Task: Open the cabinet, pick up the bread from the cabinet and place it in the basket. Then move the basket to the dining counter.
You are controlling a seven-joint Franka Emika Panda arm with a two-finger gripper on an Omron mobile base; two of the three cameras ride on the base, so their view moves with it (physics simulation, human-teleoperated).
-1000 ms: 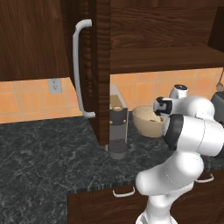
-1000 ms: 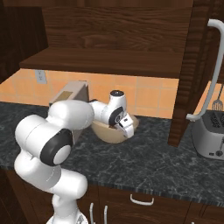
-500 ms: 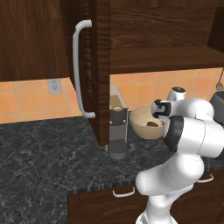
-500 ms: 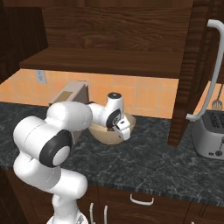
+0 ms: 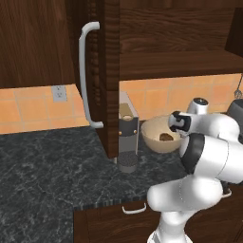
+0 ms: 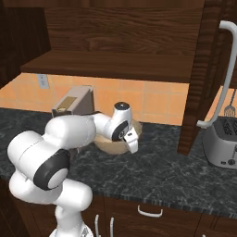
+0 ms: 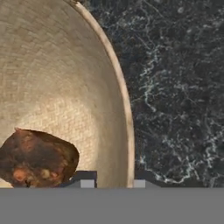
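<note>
The tan basket (image 5: pixel 153 139) stands on the black granite counter (image 5: pixel 47 161) beside the coffee machine (image 5: pixel 127 137), with the dark brown bread (image 5: pixel 165 137) lying inside it. My gripper (image 5: pixel 173 128) reaches down over the basket's near rim. In the hand view the gripper (image 7: pixel 113 183) is open astride the rim of the basket (image 7: pixel 127 131), one fingertip inside and one outside, with the bread (image 7: pixel 37 159) just to the inner side. From the right, the gripper (image 6: pixel 131 141) sits at the edge of the basket (image 6: pixel 110 146). The cabinet door (image 5: pixel 111 71) stands open. The dining counter is out of view.
The open cabinet door's (image 6: pixel 203 69) pale handle (image 6: pixel 227 69) hangs out over the counter to the right of the arm. A toaster (image 6: pixel 222 146) stands past it. Low drawers with small handles (image 5: pixel 134 209) run under the counter edge.
The jaws now stand apart astride the basket rim, and the hand has settled slightly lower onto the basket. Basket and bread have shifted a little towards the front of the counter.
</note>
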